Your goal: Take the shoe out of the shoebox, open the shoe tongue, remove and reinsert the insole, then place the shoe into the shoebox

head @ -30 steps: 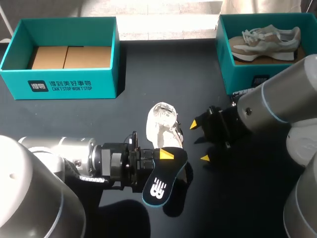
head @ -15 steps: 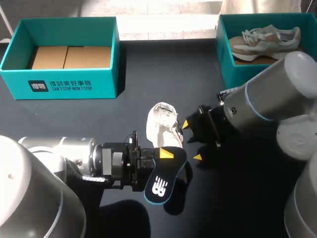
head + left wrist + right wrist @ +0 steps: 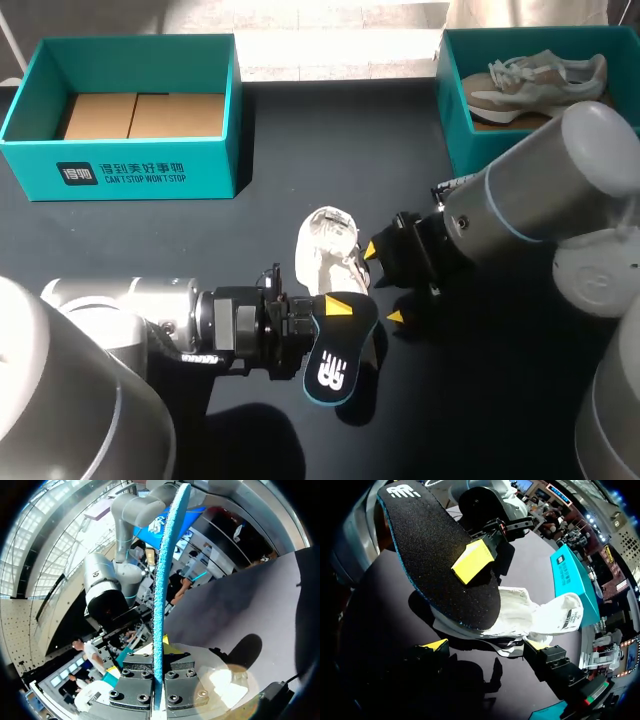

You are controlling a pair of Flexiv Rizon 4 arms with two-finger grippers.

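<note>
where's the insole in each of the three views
Head view: insole at the table's front middle, in the left gripper, overlapping the white shoe.
Left wrist view: edge-on, rising from between its own jaws.
Right wrist view: black face ahead of the right gripper, over the shoe.
Shared landmark: the left gripper's yellow tip on it.

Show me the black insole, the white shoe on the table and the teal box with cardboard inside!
Black foam insole (image 3: pixel 331 372), head view, its logo end.
White fabric shoe (image 3: pixel 322 246), head view, its upper.
Teal cardboard shoebox (image 3: pixel 212 168), head view, its front wall.
</note>
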